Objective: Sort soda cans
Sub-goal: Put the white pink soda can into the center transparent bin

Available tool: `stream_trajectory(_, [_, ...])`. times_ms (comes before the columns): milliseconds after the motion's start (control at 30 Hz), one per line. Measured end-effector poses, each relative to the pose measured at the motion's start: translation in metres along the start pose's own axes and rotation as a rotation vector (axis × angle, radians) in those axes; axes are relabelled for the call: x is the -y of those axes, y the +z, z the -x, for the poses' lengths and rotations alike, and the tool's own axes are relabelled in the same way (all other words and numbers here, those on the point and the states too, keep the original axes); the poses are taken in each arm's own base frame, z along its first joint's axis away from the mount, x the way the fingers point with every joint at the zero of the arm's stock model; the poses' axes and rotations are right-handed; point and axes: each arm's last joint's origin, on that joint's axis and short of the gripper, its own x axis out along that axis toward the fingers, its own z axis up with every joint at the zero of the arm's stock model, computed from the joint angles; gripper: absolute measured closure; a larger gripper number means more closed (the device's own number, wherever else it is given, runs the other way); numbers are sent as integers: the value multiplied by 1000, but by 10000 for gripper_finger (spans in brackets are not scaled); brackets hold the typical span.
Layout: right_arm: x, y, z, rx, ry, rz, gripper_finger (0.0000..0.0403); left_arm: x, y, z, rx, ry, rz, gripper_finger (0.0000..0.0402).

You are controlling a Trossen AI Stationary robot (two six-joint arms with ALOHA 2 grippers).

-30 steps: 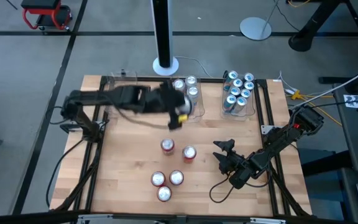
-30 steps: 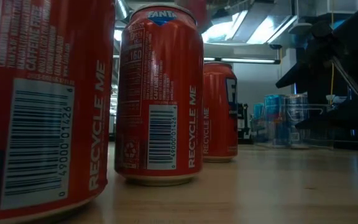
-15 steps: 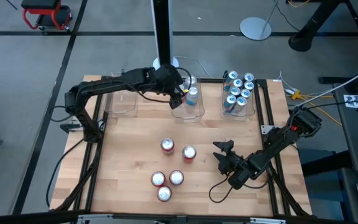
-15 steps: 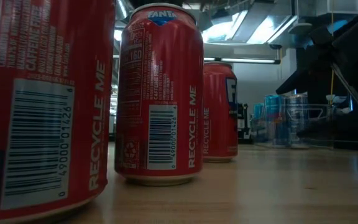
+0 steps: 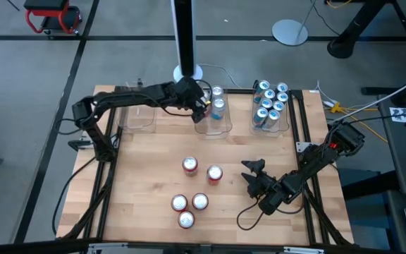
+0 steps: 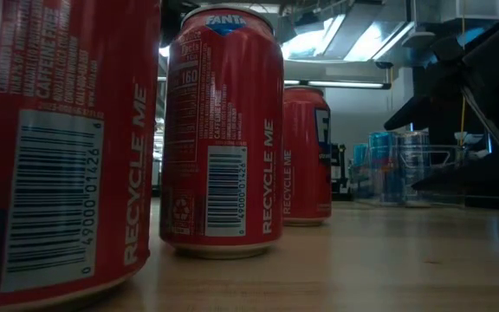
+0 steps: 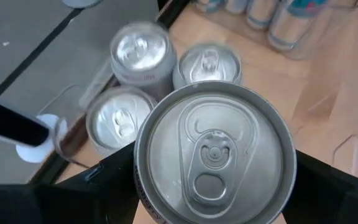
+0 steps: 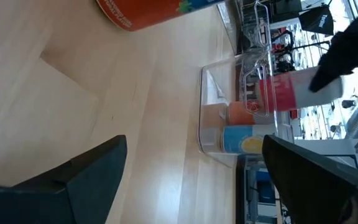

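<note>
Soda can (image 7: 215, 158) sits clamped in the left gripper (image 5: 201, 106) above the middle bin (image 5: 220, 128); right gripper (image 5: 254, 174) hovers released above the table (image 5: 146, 176).

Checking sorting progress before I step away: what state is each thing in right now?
Left pincer: shut on silver can, over the middle bin.
Right pincer: open, empty, low over the table.
Five red cans: upright, unsorted.
Right bin: filled with teal cans.
Left bin: empty.
</note>
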Motion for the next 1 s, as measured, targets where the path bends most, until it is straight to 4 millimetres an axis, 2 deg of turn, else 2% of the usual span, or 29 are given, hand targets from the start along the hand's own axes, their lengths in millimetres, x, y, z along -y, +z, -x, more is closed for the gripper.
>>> stream_trajectory(200, [0,0,0,-1,-11,0,29,-1,-13,-11,27,2,9,116])
stream_trajectory(567, [0,0,0,-1,-14,-1,29,0,-34,-28,-22,3,4,101])
stream_trajectory(767, [0,0,0,1,-15,-4,29,1,-39,-40,-39,7,-5,99])
stream_trajectory(1000, [0,0,0,1,-15,-4,29,-1,-38,-41,-24,83,-3,98])
